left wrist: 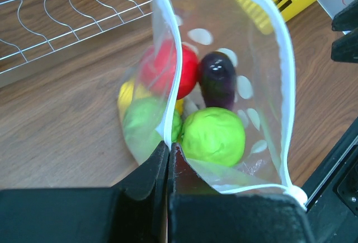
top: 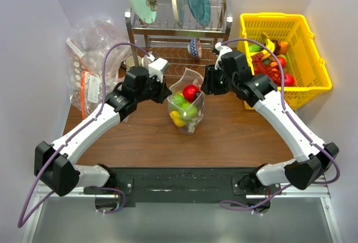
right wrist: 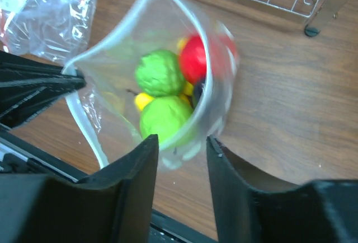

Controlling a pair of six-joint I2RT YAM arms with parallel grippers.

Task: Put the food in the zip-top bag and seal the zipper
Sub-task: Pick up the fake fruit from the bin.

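Observation:
The dotted clear zip-top bag (top: 187,102) stands open mid-table, holding the food: a red piece (left wrist: 168,69), a purple one (left wrist: 217,72), two green ones (left wrist: 213,135) and a yellow one (left wrist: 126,93). My left gripper (left wrist: 169,145) is shut on the bag's white zipper edge (left wrist: 165,86) on its left side; from above the gripper (top: 166,93) sits by the bag. My right gripper (right wrist: 182,142) is open, its jaws just short of the bag's right rim (right wrist: 210,94), not closed on it. From above it (top: 205,84) is at the bag's right edge.
A yellow basket (top: 291,36) with more toy food stands at the back right. A dish rack (top: 179,24) with plates is behind the bag. A heap of other clear bags (top: 89,52) lies at the back left.

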